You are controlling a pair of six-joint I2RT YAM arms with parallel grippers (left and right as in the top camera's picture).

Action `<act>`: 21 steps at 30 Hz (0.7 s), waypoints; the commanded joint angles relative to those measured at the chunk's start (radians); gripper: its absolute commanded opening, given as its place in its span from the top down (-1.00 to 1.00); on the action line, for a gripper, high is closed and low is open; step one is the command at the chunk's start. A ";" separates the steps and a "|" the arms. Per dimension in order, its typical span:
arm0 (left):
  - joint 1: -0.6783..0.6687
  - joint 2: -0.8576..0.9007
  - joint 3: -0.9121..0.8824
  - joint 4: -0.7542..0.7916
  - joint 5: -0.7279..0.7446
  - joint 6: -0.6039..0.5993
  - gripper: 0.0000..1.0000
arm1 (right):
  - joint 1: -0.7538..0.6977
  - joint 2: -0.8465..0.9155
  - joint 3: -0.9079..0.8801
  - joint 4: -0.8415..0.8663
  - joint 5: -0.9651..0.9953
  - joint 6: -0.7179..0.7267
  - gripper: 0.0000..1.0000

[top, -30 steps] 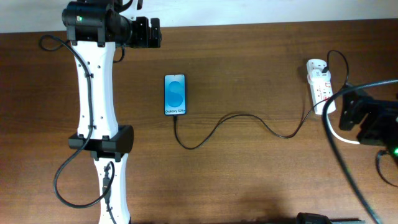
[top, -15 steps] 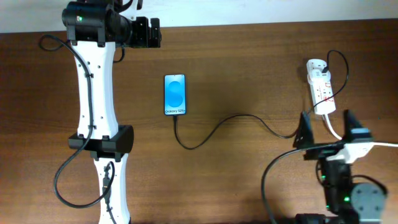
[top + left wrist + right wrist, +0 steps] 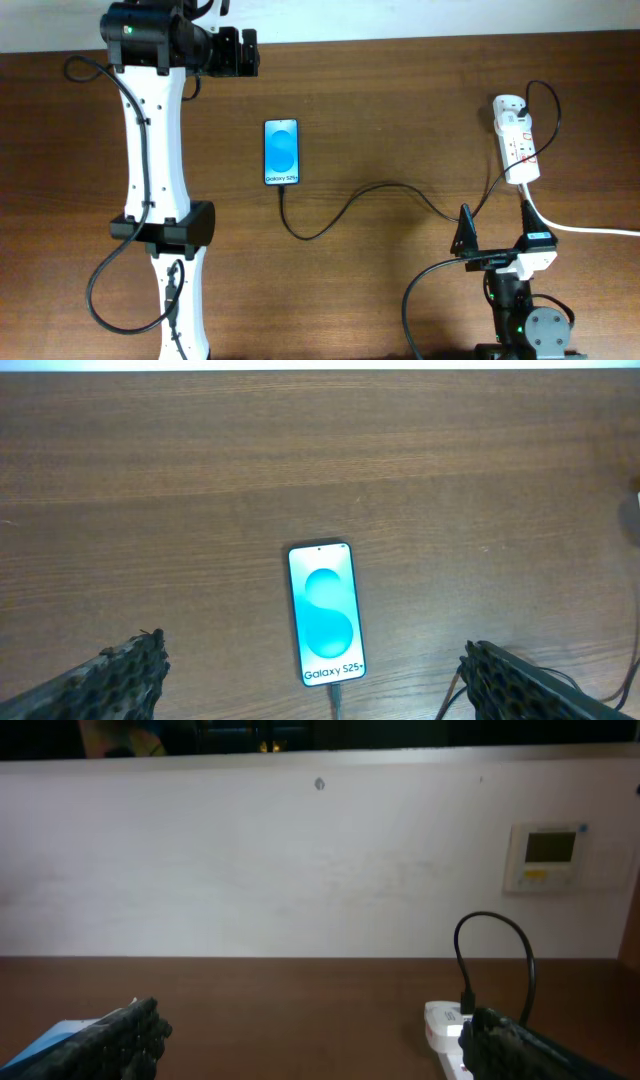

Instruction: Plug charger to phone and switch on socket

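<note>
While both my arms hang over the desk, neither claw holds anything. My left claw sits at the far edge of the desk with its fingers spread wide. In the left wrist view the phone shows between them, well apart from either.

The phone lies flat and screen up on the bare wood. Its display is lit blue, with small black text by the short edge nearest me. The charger meets that same short edge, and I cannot tell how deep the plug sits. From there the thin black cable dips toward me, curves back and snakes right across the desk to the socket. It arcs in a loop above the far end of the strip.

The socket lies lengthwise near the right side of the desk, and its thick white cord trails off to the right. I cannot tell how its red switches are set.

My right claw hovers near the socket's near end, touching nothing. Its fingers are splayed apart and point away from me, and the cable passes close by the left one.
</note>
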 commanded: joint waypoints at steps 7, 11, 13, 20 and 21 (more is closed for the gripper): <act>0.003 -0.023 0.013 0.001 -0.007 0.009 -0.99 | 0.011 -0.013 -0.035 -0.213 0.008 -0.007 -0.97; 0.003 -0.023 0.013 0.001 -0.007 0.009 -0.99 | 0.011 -0.013 -0.035 -0.210 0.008 -0.008 -0.97; 0.003 -0.023 0.013 0.001 -0.007 0.009 -0.99 | 0.011 -0.013 -0.035 -0.210 0.008 -0.008 -0.97; 0.003 -0.023 0.013 0.001 -0.007 0.009 -0.99 | 0.011 -0.012 -0.035 -0.210 0.008 -0.008 -0.97; 0.003 -0.023 0.013 0.001 -0.008 0.009 -0.99 | 0.011 -0.012 -0.035 -0.210 0.008 -0.008 -0.97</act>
